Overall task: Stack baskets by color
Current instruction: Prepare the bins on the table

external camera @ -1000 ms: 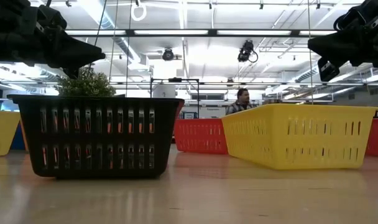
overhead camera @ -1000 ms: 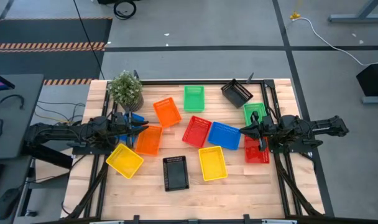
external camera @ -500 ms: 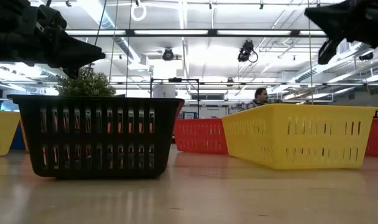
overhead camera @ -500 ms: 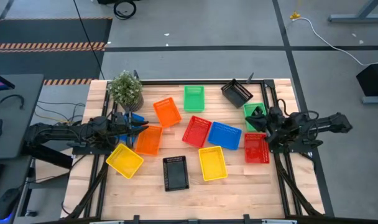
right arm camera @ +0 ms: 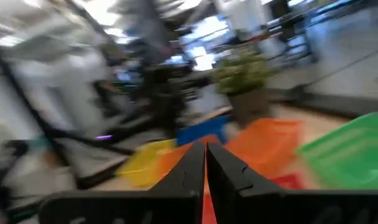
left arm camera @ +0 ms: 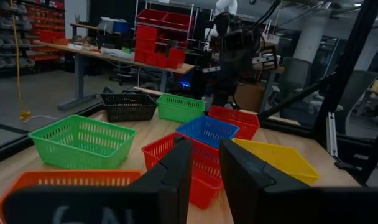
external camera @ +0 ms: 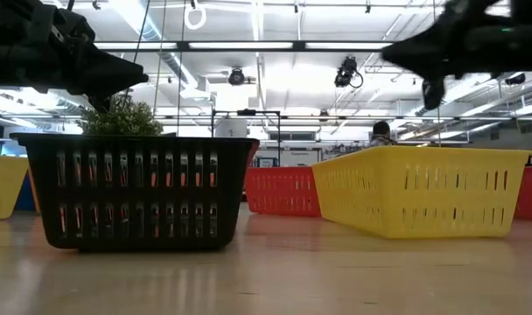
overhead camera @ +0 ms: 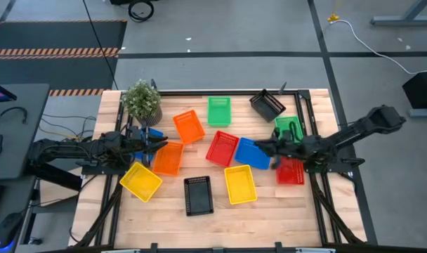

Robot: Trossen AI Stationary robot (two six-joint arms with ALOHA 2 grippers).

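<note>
Wooden tabletop point(overhead camera: 270, 204) carried baskets scattered singly, none stacked. My right claw point(overhead camera: 259, 145) hung with fingers pressed together, empty, above the blue basket point(overhead camera: 251, 153); a red basket point(overhead camera: 222, 148) lay just beyond it, another red basket point(overhead camera: 290, 171) beneath my forearm. My left claw point(overhead camera: 162, 143) hovered narrowly parted, holding nothing, over an orange basket point(overhead camera: 168, 159), the yellow basket point(overhead camera: 140, 180) close beside.

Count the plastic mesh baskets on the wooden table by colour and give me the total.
Orange plastic mesh baskets: 2
Green baskets: 2
Black baskets: 2
Blue baskets: 2, one mostly hidden under the left arm
Red baskets: 2
Yellow baskets: 2
Total: 12
</note>
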